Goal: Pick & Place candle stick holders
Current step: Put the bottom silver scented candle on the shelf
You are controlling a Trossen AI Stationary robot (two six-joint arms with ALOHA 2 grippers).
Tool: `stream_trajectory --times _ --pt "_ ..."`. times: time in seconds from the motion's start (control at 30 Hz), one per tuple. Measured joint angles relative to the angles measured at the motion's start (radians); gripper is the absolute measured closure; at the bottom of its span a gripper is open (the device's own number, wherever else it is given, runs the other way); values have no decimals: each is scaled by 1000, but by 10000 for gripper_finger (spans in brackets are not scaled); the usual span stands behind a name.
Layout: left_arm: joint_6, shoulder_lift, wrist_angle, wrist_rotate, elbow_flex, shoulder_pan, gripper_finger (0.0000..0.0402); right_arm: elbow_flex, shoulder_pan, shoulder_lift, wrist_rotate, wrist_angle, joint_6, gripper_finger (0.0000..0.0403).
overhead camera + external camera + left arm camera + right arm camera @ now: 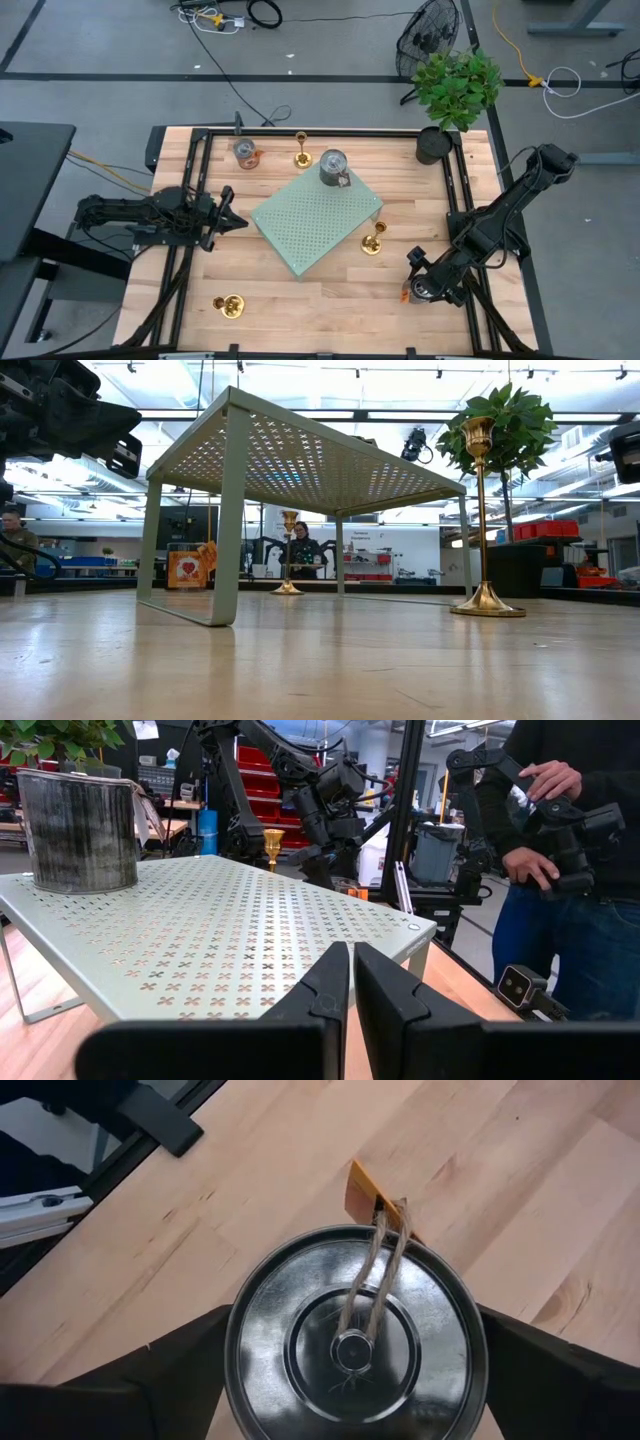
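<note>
Three gold candle stick holders show. One [301, 150] stands at the far side. One [372, 240] stands on its base right of the green perforated riser [315, 222] and is also in the low view [484, 510]. One [231, 305] stands on its base near the front left. My left gripper [238, 222] is shut and empty at the riser's left edge, as the left wrist view [351, 982] shows. My right gripper [424, 287] is at the near right, shut on a silver can [355, 1340] with a twine loop and an orange tag. My right gripper pinches the silver can's round side wall [238, 1355] between its two fingers [170, 1370], one on each side. The fingers come from above, pointing down, and the can's lid faces up. I cannot tell whether the can's bottom rests on the table.
A second silver can [333, 168] stands on the riser's far corner and a third [245, 152] on the table at the far left. A potted plant [452, 95] stands at the far right. A person [570, 870] stands beyond the table. Black frame rails [462, 200] run along both sides.
</note>
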Motion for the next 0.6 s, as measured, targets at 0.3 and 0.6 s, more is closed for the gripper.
stream_trajectory --times 0.3,0.6 --pt "0 0 0 0 0 0 376 0 0 0 -19 0 -3 30" --pt "0 0 0 0 0 0 376 0 0 0 -20 0 -3 33"
